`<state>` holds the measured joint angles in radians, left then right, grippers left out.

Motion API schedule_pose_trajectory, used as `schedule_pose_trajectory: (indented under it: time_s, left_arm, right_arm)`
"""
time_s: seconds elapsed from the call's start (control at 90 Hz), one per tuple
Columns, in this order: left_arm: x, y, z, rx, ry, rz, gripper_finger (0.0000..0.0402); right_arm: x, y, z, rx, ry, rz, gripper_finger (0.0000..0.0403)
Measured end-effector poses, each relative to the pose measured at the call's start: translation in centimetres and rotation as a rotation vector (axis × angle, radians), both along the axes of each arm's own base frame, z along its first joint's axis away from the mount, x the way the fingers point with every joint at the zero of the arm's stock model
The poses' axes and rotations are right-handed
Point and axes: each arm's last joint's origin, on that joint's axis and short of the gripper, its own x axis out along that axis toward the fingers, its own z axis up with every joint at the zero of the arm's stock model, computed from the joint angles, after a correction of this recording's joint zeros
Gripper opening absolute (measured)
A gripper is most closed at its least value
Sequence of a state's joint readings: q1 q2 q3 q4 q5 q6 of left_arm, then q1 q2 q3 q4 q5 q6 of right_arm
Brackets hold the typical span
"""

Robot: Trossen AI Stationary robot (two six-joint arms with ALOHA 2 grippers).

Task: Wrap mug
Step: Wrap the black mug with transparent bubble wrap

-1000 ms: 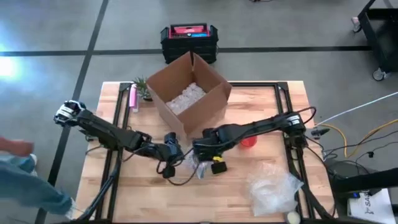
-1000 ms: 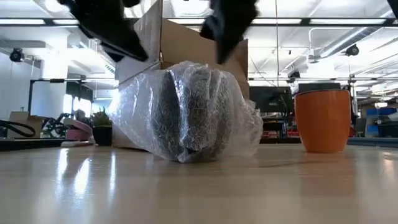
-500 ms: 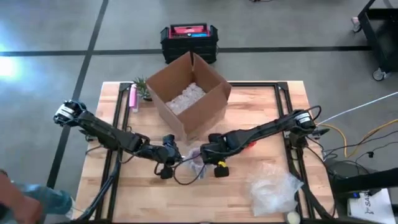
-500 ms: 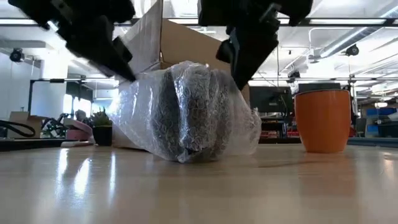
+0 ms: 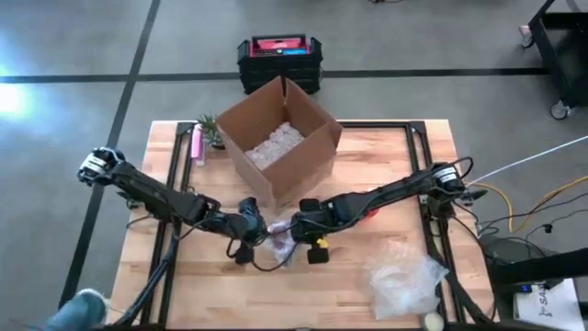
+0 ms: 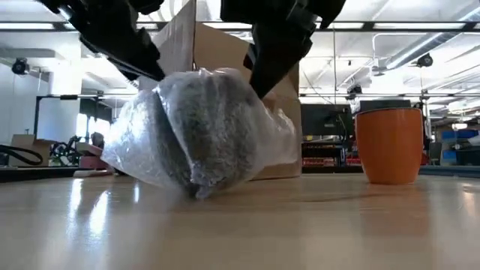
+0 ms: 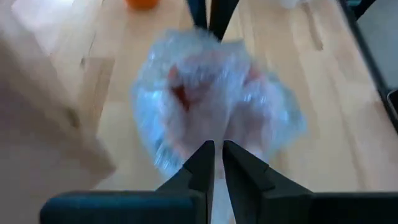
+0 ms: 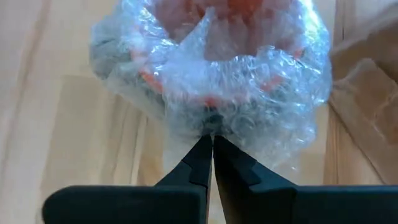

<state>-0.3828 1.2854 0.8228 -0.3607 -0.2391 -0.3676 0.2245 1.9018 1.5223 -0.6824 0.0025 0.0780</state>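
Note:
The mug, wrapped in clear bubble wrap [image 6: 199, 131], lies as a bundle [image 5: 280, 241] on the table in front of the cardboard box. Orange shows through the wrap in the right wrist view [image 8: 211, 74]. My left gripper [image 5: 250, 230] is at the bundle's left side and my right gripper [image 5: 301, 227] at its right side. Each is shut on the wrap. In the low view both come down onto the bundle's top from above. My left gripper pinches a bunched part of the bubble wrap [image 7: 214, 134] between its two fingers, coming slanting down from the table's left. The bundle sits tilted with its underside [image 6: 199, 191] on the table. My right gripper pinches gathered bubble wrap [image 8: 208, 127] at the bundle's right side between its two fingers, slanting down from the table's right.
An open cardboard box [image 5: 280, 138] with white filling stands just behind the bundle. An orange mug [image 6: 388, 146] stands to the right. Loose bubble wrap [image 5: 404, 280] lies near the front right corner. A small plant and a pink thing [image 5: 196, 142] are at the far left.
Both grippers came down from above the bundle and closed in on its two sides. The bundle has tipped and shifted a little toward the table's left, still resting on the table.

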Motion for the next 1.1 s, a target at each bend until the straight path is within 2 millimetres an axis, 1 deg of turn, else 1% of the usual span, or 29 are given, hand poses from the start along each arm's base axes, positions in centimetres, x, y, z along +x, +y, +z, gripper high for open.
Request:
schedule_pose_trajectory:
  time_s: [0.089, 0.178, 0.244, 0.3, 0.4, 0.544, 0.7, 0.878, 0.967, 1.1]
  left_arm:
    - [-0.5, 0.2, -0.5, 0.011, 0.069, 0.018, 0.0020]
    - [-0.9, -0.1, -1.5, 0.036, 0.092, -0.024, 0.0020]
    - [-0.8, -0.5, -2.4, 0.036, 0.094, -0.049, 0.0020]
    - [-0.6, -0.6, -2.8, 0.035, 0.076, -0.061, 0.0020]
    - [0.4, -0.9, -2.5, 0.035, -0.020, -0.086, 0.0020]
    - [1.1, -1.3, -1.7, 0.019, -0.131, -0.121, 0.0020]
    - [1.3, -1.4, -1.7, 0.018, -0.144, -0.115, 0.0020]
    - [1.4, -1.4, -1.8, 0.014, -0.145, -0.119, 0.0020]
    - [1.4, -1.3, -1.8, 0.023, -0.142, -0.108, 0.0020]
    - [1.3, -1.3, -2.1, 0.031, -0.126, -0.103, 0.0020]
  right_arm:
    - [0.0, 0.0, 0.0, 0.000, 0.001, 0.000, 0.0002]
    - [0.0, -0.1, 0.0, -0.001, 0.002, -0.001, 0.0002]
    - [0.0, -0.1, 0.0, -0.002, -0.001, 0.004, 0.0002]
    - [0.1, -0.1, 0.0, -0.003, -0.006, 0.008, 0.0002]
    - [0.1, -0.1, 0.0, -0.002, -0.009, 0.007, 0.0002]
    - [-0.1, -0.1, -0.7, 0.002, -0.003, -0.005, 0.0002]
    - [-0.3, -0.2, -1.5, 0.015, -0.009, -0.035, 0.0002]
    - [-0.2, -0.2, -1.5, 0.017, -0.017, -0.036, 0.0002]
    - [-0.4, -0.2, -0.6, 0.003, 0.019, -0.031, 0.0002]
    - [-1.1, -0.5, 2.8, -0.039, 0.065, -0.019, 0.0002]
